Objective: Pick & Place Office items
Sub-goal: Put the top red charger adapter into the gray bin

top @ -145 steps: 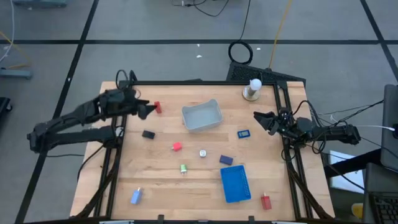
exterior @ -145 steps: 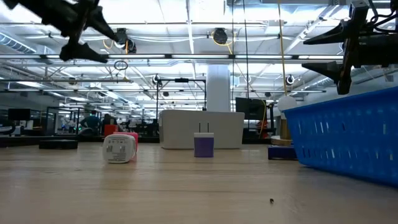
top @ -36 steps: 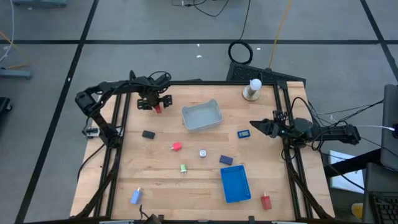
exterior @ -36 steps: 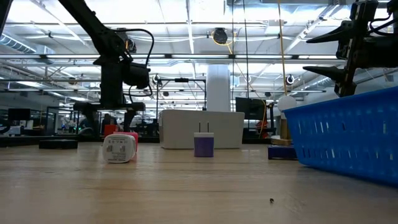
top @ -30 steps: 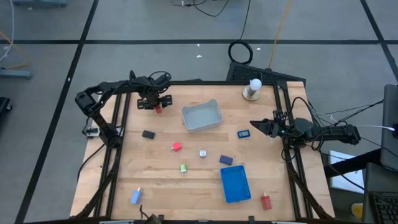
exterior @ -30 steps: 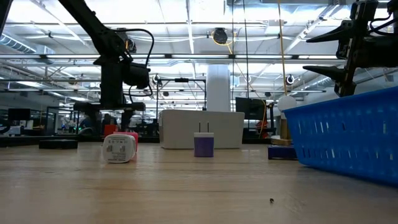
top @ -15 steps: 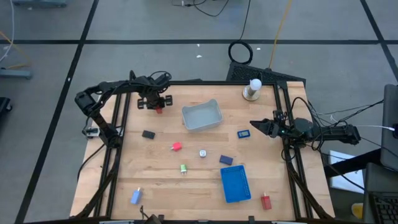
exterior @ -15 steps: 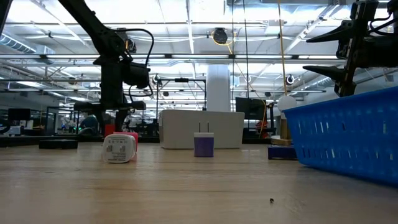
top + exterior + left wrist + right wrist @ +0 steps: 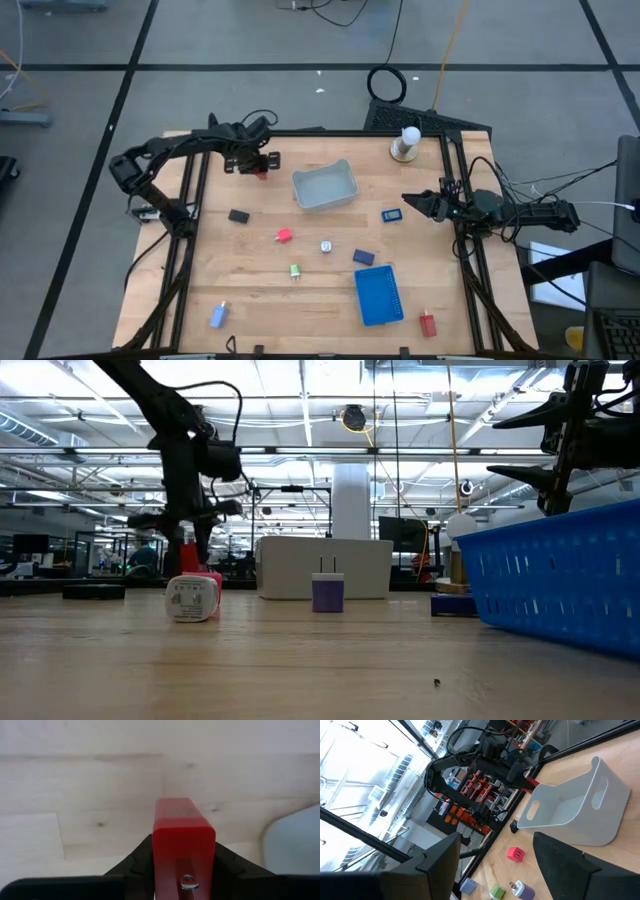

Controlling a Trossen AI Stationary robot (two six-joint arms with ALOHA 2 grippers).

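Note:
My left gripper point(image 9: 257, 165) hangs at the table's far left, shut on a small red block point(image 9: 183, 840). In the low view the block point(image 9: 188, 546) hangs under the fingers, above the wood. A pale translucent bin point(image 9: 324, 186) stands just to its right. Other office items lie loose on the table: a black one point(image 9: 238, 215), a pink-red one point(image 9: 284, 236), a silver one point(image 9: 326, 246), a dark blue one point(image 9: 363, 257) and a green one point(image 9: 295, 270). My right gripper point(image 9: 408, 203) waits open at the right edge, above the table. My left gripper pinches the red block between its two fingers point(image 9: 139, 862), one on each long side point(image 9: 157, 857). The fingers come from above, pointing down, and the block runs along them. It hangs clear of the table.
A flat blue tray point(image 9: 378, 295) lies near the front right, with a red piece point(image 9: 428, 324) beside it. A light blue piece point(image 9: 218, 316) lies front left, and a blue one point(image 9: 392, 214) lies near my right gripper. A white knob-shaped thing point(image 9: 405, 143) stands at the far right.
My left gripper has shut on the red block, which stood on the table between its open fingers. It has then risen and gone a little toward the bin, so the block now hangs clear of the wood. My right gripper has kept still.

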